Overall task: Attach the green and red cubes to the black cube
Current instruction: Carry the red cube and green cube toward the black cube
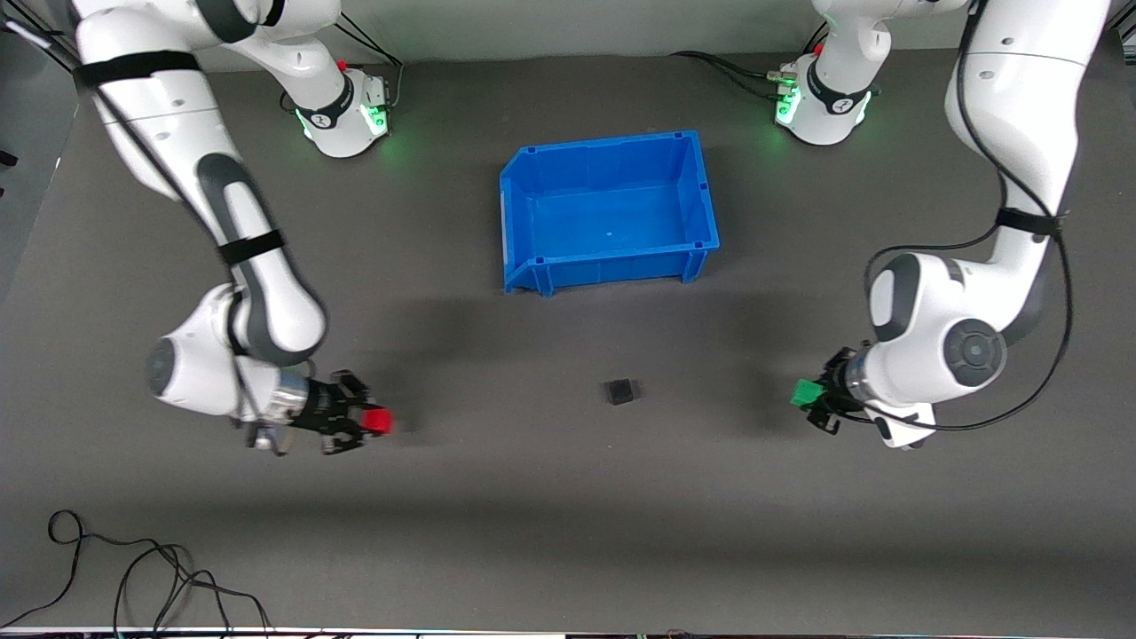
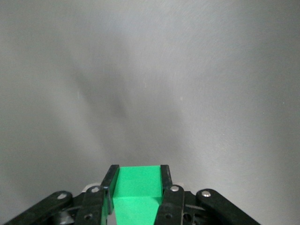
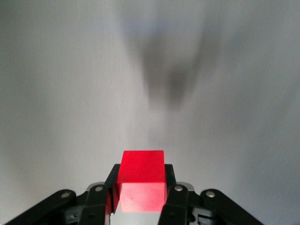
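The left tool grips the bright green cube between its fingers, held over the dark surface toward the left arm's end. The right tool clamps the bright red cube over the right arm's end. Between them the small matte black cube sits on the surface, nearer the front camera than the blue bin.

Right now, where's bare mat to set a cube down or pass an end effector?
Open mat lies on both sides of the black cube: toward the right end effector holding the red cube, and toward the left end effector holding the green cube. Also free: the strip between black cube and blue bin. Cables crowd the near corner.
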Robot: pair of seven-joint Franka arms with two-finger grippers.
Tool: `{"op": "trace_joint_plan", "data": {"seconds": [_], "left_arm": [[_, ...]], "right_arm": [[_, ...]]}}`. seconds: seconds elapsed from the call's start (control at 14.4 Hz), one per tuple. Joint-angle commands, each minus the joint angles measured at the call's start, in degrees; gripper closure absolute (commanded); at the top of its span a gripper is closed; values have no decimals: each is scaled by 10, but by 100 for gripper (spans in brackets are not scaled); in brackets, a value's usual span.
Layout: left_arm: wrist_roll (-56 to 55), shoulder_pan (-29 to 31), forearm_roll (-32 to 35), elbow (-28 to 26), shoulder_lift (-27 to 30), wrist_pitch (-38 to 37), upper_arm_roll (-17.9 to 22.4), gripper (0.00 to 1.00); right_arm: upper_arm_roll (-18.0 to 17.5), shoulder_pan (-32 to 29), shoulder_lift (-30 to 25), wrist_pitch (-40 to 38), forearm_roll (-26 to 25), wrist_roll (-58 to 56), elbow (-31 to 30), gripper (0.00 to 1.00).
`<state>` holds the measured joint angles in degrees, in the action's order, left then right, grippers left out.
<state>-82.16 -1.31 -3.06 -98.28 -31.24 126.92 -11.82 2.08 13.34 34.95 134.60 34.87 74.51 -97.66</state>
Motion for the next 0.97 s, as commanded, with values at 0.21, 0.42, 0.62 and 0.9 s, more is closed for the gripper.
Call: {"op": "trace_joint_plan", "data": {"seconds": [0.21,0.42,0.62,0.9], "left_arm": [[-299,-104,-6,69,-66,16,6,100],[-429,-146,-5,63,-97,122,7,100],[-465,-176,-5,59,-116,162,7,100],[-487,-197,-5,53,-129,162,7,100]], "right_arm": [[8,120,69,-7,2,48,107,77],[9,154,113,-7,-7,46,164,73],[8,194,146,-6,-23,50,198,74],[11,222,192,-1,-24,57,246,74]]}}
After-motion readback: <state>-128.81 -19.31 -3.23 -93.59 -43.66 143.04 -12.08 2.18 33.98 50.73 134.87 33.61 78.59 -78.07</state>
